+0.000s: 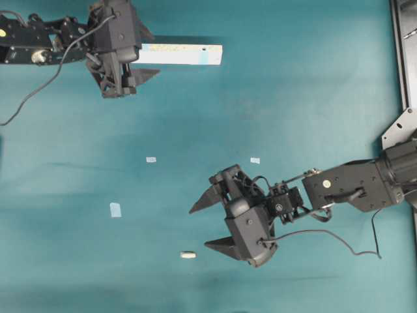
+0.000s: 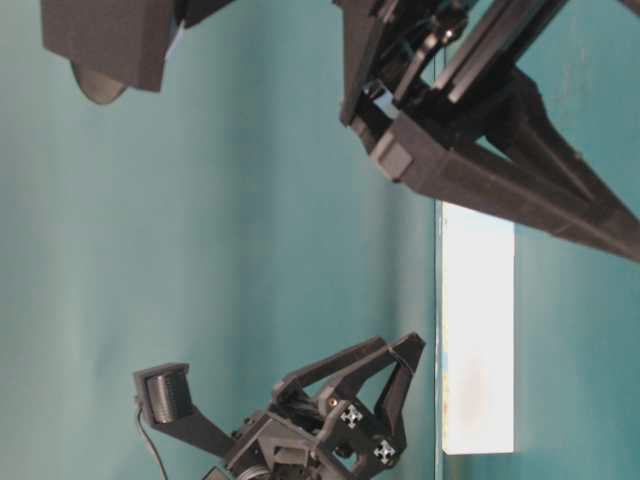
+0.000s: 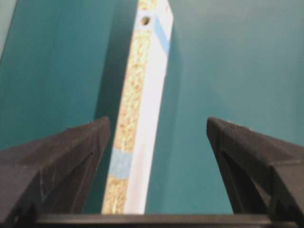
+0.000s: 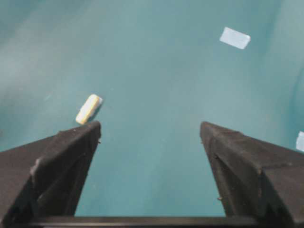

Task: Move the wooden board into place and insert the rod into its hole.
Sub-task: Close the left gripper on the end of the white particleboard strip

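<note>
Rod [image 1: 187, 255]: lies flat on the worktop just beyond your right claw [image 1: 210, 225], nearest its lower finger. Both claws released, empty; left claw [image 1: 128, 78] straddles the wooden board [image 1: 186, 54].

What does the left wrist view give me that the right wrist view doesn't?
Only the left wrist view shows the wooden board, standing on its long edge between the open fingers of the left tool, untouched, with its small hole at the far end and blue tape bands across it.

Only the right wrist view shows the rod, lying loose on the cloth just beyond one finger of the right tool, plus a pale tape square farther off.

Both show wide-open, empty fingers over the teal cloth.
</note>
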